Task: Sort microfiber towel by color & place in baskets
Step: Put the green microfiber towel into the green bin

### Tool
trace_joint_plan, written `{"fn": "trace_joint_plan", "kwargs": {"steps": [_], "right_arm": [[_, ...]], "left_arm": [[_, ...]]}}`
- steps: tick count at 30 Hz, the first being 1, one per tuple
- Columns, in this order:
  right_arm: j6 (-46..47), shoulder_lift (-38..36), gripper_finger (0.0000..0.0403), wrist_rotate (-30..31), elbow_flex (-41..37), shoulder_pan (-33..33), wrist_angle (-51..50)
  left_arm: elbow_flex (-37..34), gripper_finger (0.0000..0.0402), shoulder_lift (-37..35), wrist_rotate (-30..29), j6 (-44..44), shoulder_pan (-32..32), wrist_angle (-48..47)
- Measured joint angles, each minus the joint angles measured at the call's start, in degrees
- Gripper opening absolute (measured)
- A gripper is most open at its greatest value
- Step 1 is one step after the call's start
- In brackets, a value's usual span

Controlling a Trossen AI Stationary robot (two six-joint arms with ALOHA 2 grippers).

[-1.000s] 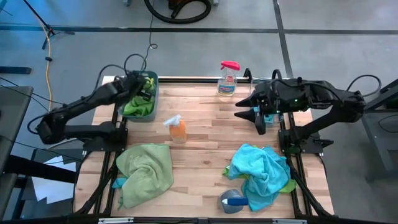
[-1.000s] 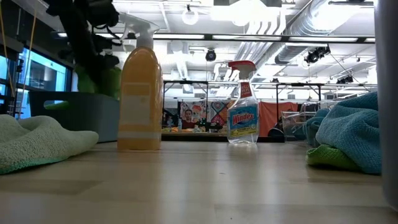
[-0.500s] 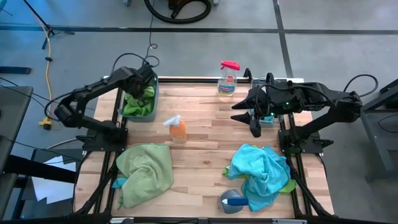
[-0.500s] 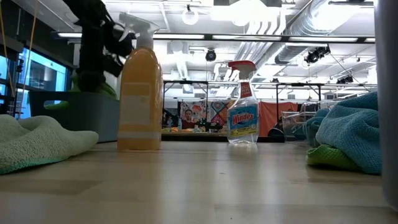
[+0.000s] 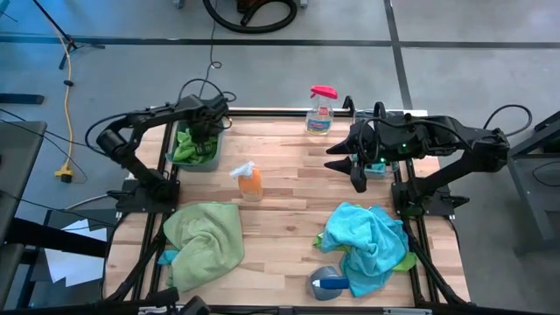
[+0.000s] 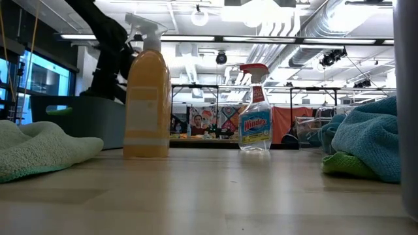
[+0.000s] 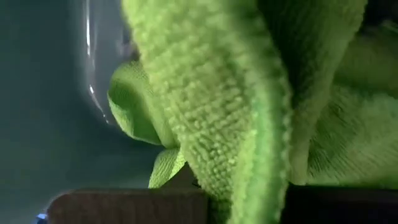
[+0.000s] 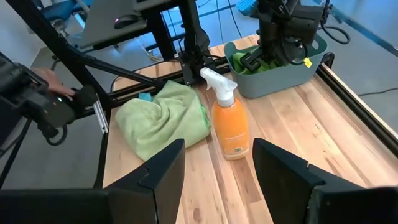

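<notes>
Left claw (image 5: pixel 203 131) buried in teal basket (image 5: pixel 178 162), green towel (image 7: pixel 249 112) blocking view

Orange spray bottle (image 5: pixel 250 182) upright mid-bench (image 5: pixel 289 197); Windex bottle (image 5: pixel 320 110) upright at far edge; blue-grey object (image 5: pixel 325 282) at near edge.

A large industrial lab or workshop hall: exposed silver ventilation ducts (image 6: pixel 307 29) and strip lighting run across an open ceiling, seen beyond the wooden worktop (image 5: pixel 289 188). The worktop sits in a black metal frame (image 5: pixel 411 197) on a bare grey concrete floor (image 5: pixel 280 61) crossed by dark seams. A yellow cable (image 5: pixel 66 83) and a black cable coil (image 5: pixel 249 13) lie on the floor, well apart from the right end effector (image 5: pixel 359 175). Orange partitions (image 6: pixel 290 124) and colourful posters (image 6: pixel 212 121) line the far background.
</notes>
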Motion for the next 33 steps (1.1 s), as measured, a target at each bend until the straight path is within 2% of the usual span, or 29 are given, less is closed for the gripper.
{"fn": "trace_joint_plan", "kwargs": {"steps": [5,9,19,23,33], "right_arm": [[1.07,0.0,0.0185,-0.02,0.0,0.0,0.0],[0.56,0.0,0.0185,-0.01,0.0,0.0,0.0],[-1.31,0.0,0.0185,0.01,0.0,0.0,0.0],[-1.44,0.0,0.0185,0.01,0.0,0.0,0.0],[-4.01,0.0,0.0185,0.01,0.0,0.0,-0.01]], "left_arm": [[0.1,0.0017,2.72,-0.21,0.85,-0.13,0.61],[0.11,0.0045,2.88,0.13,0.38,-0.09,0.17],[-0.02,0.019,-0.64,1.35,1.06,-0.63,-1.96],[0.08,0.0229,-2.57,1.29,1.32,-1.18,-2.69],[5.7,0.0243,-10.77,4.75,0.33,-1.33,-6.2]]}}
